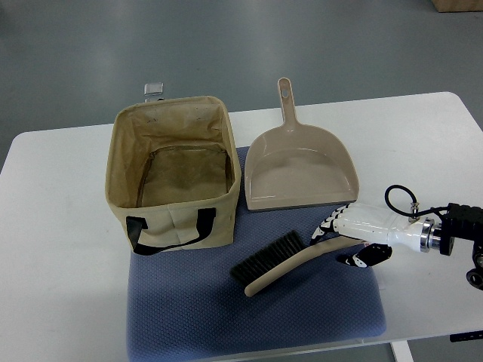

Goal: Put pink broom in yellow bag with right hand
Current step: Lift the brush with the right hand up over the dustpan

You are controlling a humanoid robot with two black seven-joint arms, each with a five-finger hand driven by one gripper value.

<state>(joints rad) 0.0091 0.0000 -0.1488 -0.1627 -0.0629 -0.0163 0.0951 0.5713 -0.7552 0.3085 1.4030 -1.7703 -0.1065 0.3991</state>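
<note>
The pink broom [290,265], a hand brush with a beige-pink handle and dark bristles, lies slanted on the blue mat [302,317] in front of the bag. My right hand [349,243] comes in from the right edge. Its fingers [326,226] lie over the far side of the handle's end and its thumb on the near side, not yet closed around the handle. The broom still rests on the mat. The yellow bag [172,222], an open fabric box with black handles, stands upright to the left with nothing inside. The left arm is out of view.
A pink dustpan [300,172] lies just behind the hand and to the right of the bag, handle pointing away. The white table [53,249] carries the mat. A metal clip [155,90] sits at the table's far edge behind the bag.
</note>
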